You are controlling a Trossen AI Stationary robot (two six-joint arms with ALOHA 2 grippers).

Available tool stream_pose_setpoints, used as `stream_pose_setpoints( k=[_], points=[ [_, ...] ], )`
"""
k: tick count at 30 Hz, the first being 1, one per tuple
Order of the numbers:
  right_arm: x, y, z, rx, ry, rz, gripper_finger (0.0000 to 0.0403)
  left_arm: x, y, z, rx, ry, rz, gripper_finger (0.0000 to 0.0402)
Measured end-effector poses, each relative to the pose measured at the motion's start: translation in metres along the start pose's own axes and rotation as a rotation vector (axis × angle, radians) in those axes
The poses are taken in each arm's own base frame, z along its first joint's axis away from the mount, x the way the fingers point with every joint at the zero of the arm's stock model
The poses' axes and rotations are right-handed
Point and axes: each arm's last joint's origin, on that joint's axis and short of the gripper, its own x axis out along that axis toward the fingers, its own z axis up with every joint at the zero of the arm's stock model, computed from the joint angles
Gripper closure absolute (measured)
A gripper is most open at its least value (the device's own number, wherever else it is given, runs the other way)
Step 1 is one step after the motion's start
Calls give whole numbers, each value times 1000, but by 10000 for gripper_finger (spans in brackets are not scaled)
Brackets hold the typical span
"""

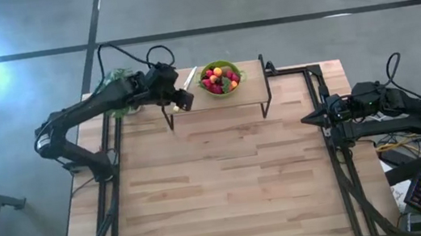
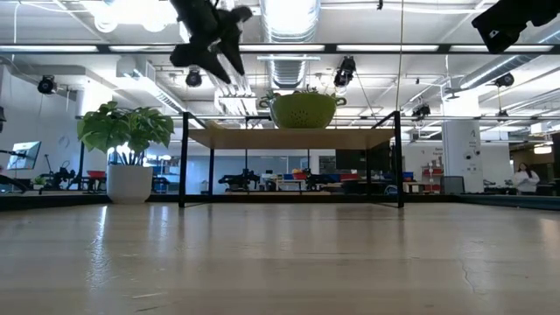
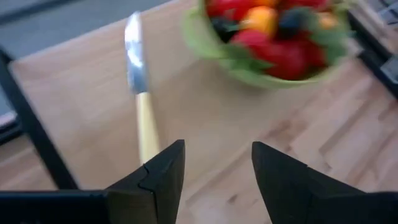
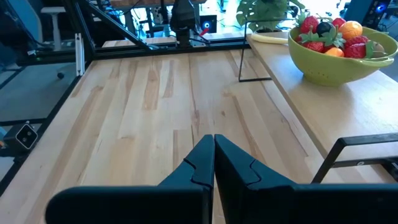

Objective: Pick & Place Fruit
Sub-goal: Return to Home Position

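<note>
On the wooden counter's (image 1: pixel 228 189) shelf (image 1: pixel 250 95) the fruit (image 1: pixel 220 77) sits piled in a green bowl (image 1: pixel 208 90) beside the knife (image 1: pixel 188 78), so the left gripper (image 1: pixel 184 101), spread apart and empty near the knife, likely just needs to go home, like the right gripper (image 1: pixel 308 120), pinched closed at the side.

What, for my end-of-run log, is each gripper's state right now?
Left gripper: open, empty, above the shelf near the knife.
Right gripper: shut, empty, at the table's right edge.
</note>
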Motion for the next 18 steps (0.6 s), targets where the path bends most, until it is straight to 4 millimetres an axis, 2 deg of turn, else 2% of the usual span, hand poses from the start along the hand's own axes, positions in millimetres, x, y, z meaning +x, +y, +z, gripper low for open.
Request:
stream_pose_setpoints(
  k=[6, 13, 18],
  points=[
    [0, 0, 0, 0, 0, 0, 394, -27, -28, -19, 116, -67, -28, 211],
    [0, 0, 0, 0, 0, 0, 394, -53, -68, -57, 247, -113, -73, 211],
    [0, 0, 0, 0, 0, 0, 394, -66, -86, -85, 315, -75, -140, 211]
  ],
)
